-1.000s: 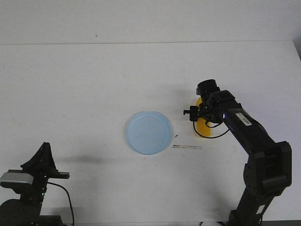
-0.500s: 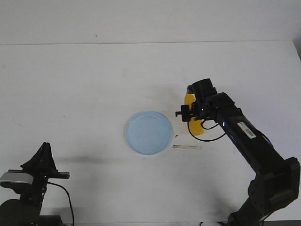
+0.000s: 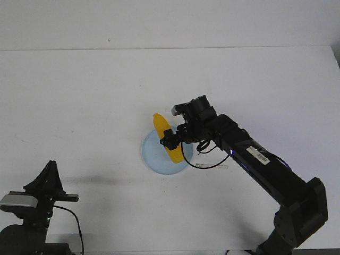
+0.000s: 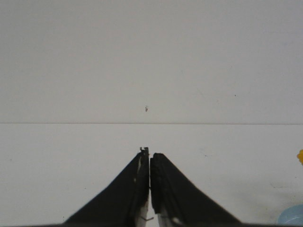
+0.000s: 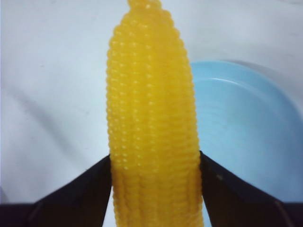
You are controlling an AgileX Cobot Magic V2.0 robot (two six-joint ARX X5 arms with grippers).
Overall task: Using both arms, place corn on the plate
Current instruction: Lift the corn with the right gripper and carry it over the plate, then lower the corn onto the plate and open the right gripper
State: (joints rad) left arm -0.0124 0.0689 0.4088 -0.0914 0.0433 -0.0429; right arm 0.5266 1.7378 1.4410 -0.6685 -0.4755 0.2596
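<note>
The yellow corn (image 3: 164, 137) is held in my right gripper (image 3: 169, 141), over the middle of the light blue plate (image 3: 159, 159); its tapered end points away past the rim. In the right wrist view the corn (image 5: 152, 118) fills the middle between both black fingers (image 5: 83, 191), with the plate (image 5: 241, 137) beneath and to one side. I cannot tell if the corn touches the plate. My left gripper (image 4: 149, 156) is shut and empty; its arm rests at the near left corner of the table (image 3: 45, 186).
A thin grey strip (image 3: 212, 166) lies on the white table just right of the plate, under my right arm. A sliver of plate (image 4: 292, 216) and a bit of the corn (image 4: 300, 156) show in the left wrist view.
My right arm has carried the corn to the left, from beside the plate's right side to over the plate. The left arm has not moved.
</note>
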